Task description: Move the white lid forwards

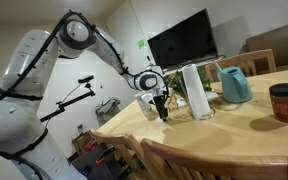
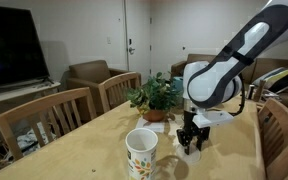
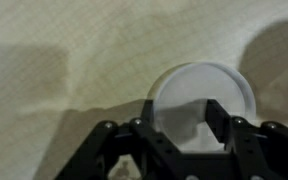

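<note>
Seen from the wrist, the pincer [image 3: 187, 125] hangs directly over the white lid [image 3: 199, 90]. Its two dark fingers [image 3: 156, 128] stand apart, and the disc shows in the gap between them. The lid is wider than that gap, so the jaws are open above it and not clamped across it. Whether the tips touch its surface cannot be told. The lid lies flat on the pale counter [image 3: 64, 60], and nothing else is close to it in this view.

In an exterior view the pincer [image 2: 191, 143] is low, right down near the counter [image 2: 84, 150], and the lid shows just beneath it. A patterned paper cup [image 2: 141, 153] stands nearer the camera and apart from the pincer. A potted plant [image 2: 156, 98] sits behind them. In an exterior view the pincer [image 1: 163, 108] is again down over the counter. Beyond it stand a tall pale cylinder [image 1: 193, 90], a teal pitcher [image 1: 234, 84] and a dark red jar [image 1: 284, 102].

As a judgement, the task is in its early part. The reach to the lid looks finished, or nearly so, but no hold is shown and nothing suggests the disc has been shifted. What is left is to secure the lid by pinching its rim or pressing on it. Then it must be carried or slid forwards across the counter and released.
</note>
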`<state>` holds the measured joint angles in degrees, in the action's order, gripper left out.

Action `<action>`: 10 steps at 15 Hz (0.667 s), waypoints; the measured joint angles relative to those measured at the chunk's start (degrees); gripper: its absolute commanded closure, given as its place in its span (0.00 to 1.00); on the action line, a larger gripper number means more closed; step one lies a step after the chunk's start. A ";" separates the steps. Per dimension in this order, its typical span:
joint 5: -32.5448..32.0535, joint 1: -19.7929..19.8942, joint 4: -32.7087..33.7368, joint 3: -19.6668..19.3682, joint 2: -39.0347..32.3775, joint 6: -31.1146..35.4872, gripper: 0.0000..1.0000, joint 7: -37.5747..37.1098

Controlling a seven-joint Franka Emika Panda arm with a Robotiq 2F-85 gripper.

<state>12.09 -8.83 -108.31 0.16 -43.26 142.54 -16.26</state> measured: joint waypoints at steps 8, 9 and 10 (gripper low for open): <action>-0.01 0.11 0.74 -0.02 0.12 -0.13 1.00 0.00; -0.01 0.10 0.74 -0.02 0.13 -0.12 1.00 0.00; -0.01 0.11 0.68 -0.02 0.16 -0.08 1.00 0.00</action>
<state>12.08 -8.72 -107.63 0.14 -43.10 142.46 -16.26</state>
